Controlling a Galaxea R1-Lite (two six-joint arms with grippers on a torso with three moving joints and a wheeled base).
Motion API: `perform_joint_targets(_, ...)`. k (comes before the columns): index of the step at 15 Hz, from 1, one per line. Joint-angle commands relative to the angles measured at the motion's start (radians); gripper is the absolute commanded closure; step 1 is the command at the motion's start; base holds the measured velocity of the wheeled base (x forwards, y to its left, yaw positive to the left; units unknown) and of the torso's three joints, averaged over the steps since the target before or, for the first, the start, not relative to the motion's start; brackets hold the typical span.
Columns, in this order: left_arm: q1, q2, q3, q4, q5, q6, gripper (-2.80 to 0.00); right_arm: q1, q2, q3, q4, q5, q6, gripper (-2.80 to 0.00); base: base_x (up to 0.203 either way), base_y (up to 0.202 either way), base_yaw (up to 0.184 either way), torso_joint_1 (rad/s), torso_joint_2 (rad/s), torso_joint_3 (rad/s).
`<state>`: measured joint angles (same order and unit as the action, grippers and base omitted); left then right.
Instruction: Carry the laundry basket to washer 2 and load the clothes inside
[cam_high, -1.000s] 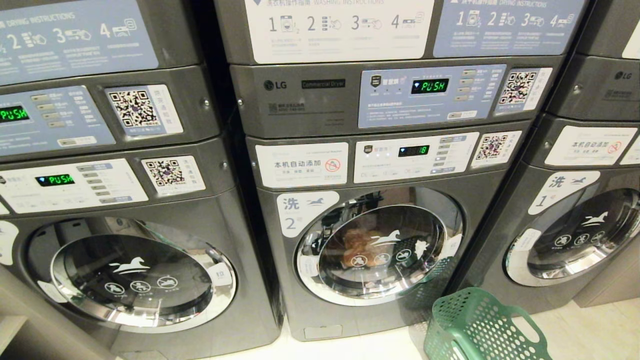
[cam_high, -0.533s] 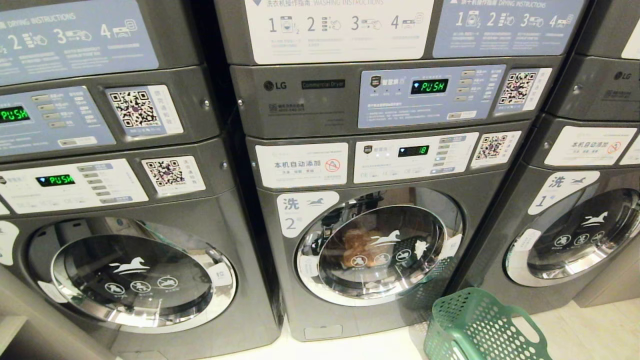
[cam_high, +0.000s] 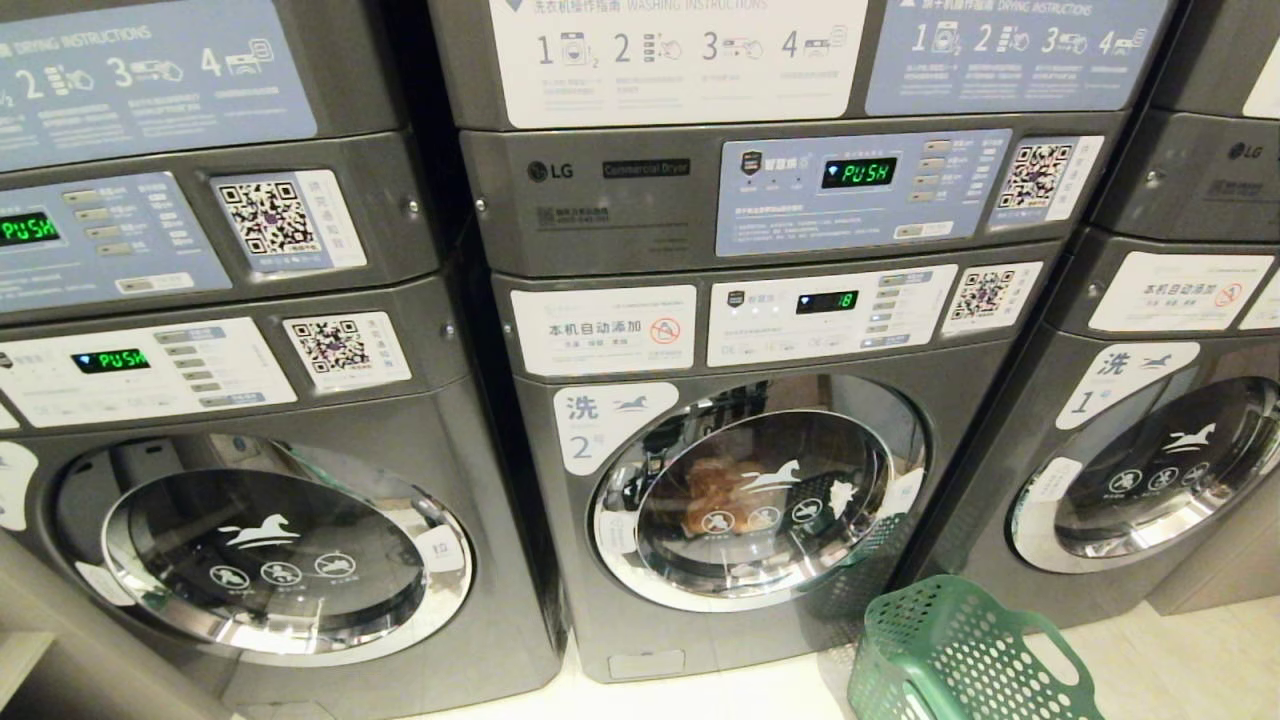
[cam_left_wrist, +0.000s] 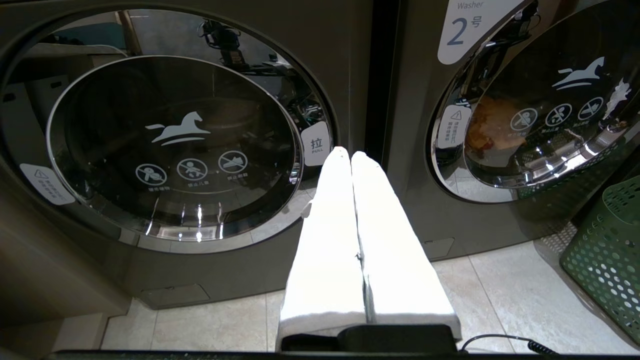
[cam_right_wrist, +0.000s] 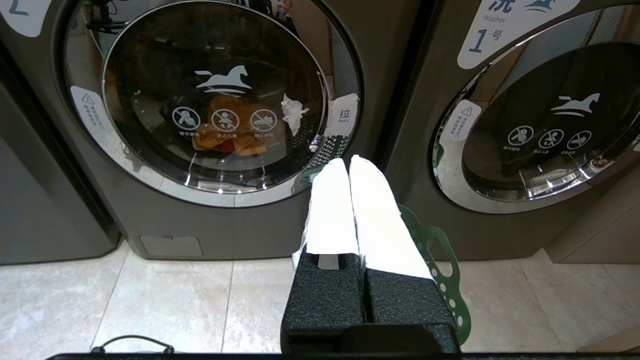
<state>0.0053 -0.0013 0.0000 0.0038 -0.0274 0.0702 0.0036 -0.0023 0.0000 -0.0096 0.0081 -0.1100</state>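
Three grey washers were seen, the clothes (cam_right_wrist: 227, 132) shut inside washer 2 (cam_high: 760, 490), one laundry basket (cam_high: 960, 655) beside it. Left hand (cam_left_wrist: 350, 155) and right hand (cam_right_wrist: 347, 161) were held low before the doors, both closed and empty.

Seen from head height, looking forward and down on washer 2 (cam_high: 740, 480) at frame centre; from low at the left wrist, facing the neighbouring door with washer 2 (cam_left_wrist: 530, 110) upper right; from low at the right wrist, close before washer 2 (cam_right_wrist: 215, 100), shared by all three.
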Motion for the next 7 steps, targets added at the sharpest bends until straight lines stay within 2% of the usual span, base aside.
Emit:
perform_joint_targets(1,0.001,0.001,0.0,0.0,0.0,0.0,0.0,0.0,0.004,0.001,-0.003,0.001,0.0,0.0,0.0,0.0,0.0,0.0,0.0,0.0)
perform_joint_targets(7,0.001,0.001,0.0,0.0,0.0,0.0,0.0,0.0,0.004,0.0,0.014,0.001,0.006,0.0,0.0,0.0,0.0,0.0,0.0,0.0)
